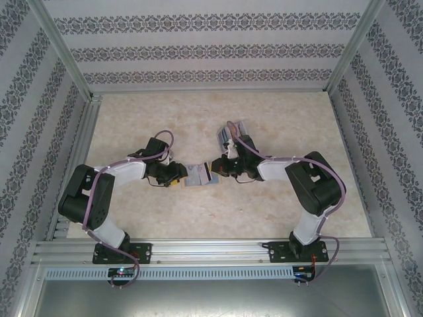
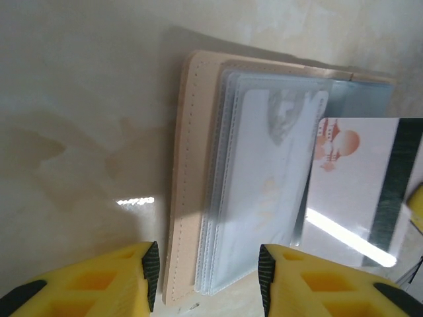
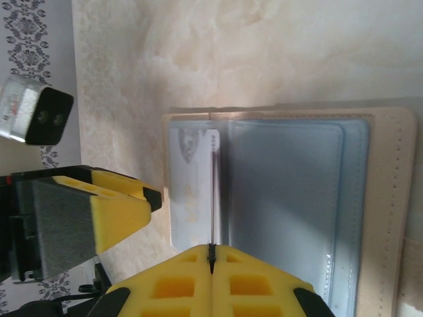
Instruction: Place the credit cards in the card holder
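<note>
Crowding is what you face here: both grippers meet tip to tip over the card holder. It lies opened flat on the table, straight ahead of both sets of fingers.

Your right gripper is closed on one credit card, white with an orange emblem and a dark stripe. The card stands on edge just past the fingertips, over the seam between the holder's clear sleeves and its grey-blue pocket.

Your left gripper has its jaws part-way apart, astride the near end of the holder's tan cover and sleeve stack. Whether the pads press on it you cannot tell from these views. Seen from the right wrist, one left finger sits just beside the holder's sleeve edge, near the held card. It is the nearest thing in that card's way. The left wrist's camera block shows farther out past that finger.

Behind the right wrist lies a small pale tray-like object, its contents too small to read. Bare table spreads ahead of the fingertips and to the outer side of each arm. It runs out to the metal frame rails and the patterned walls.

Count: one holder, one card held, one pale card already inside a clear sleeve, two grippers.
</note>
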Tool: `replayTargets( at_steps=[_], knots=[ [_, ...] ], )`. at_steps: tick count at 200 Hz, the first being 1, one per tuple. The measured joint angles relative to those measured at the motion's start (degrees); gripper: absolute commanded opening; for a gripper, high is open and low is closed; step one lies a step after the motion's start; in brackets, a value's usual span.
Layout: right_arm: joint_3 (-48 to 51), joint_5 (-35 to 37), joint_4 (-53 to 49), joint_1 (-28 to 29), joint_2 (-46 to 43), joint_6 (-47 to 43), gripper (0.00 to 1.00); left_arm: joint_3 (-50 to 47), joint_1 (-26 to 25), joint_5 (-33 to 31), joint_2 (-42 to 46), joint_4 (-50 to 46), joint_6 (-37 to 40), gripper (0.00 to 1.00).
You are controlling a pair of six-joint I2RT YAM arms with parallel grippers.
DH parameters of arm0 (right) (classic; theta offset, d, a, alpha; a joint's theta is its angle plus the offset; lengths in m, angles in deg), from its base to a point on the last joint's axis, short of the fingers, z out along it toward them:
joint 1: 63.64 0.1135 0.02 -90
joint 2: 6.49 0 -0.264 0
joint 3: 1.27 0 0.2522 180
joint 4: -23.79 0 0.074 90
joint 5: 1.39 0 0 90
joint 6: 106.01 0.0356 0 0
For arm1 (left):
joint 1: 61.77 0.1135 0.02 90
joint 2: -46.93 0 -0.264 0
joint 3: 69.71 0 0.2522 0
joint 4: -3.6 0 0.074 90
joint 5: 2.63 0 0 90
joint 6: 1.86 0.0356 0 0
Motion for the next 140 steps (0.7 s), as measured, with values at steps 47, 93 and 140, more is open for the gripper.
replayTargets(
  at_steps=[47,93,140],
  knots=[
    [-0.3,-0.4,1.3,0.5,2.1,0.6,0.00,0.0,0.0,0.0,-0.3,0.4,0.0,0.46],
    [-0.3,0.3,1.7,0.5,2.4,0.5,0.00,-0.1,0.1,0.0,-1.0,1.0,0.0,0.45],
    [-1.2,2.6,2.3,1.3,3.5,0.5,0.00,-0.2,0.3,0.0,-1.1,1.3,0.0,0.45]
  ],
)
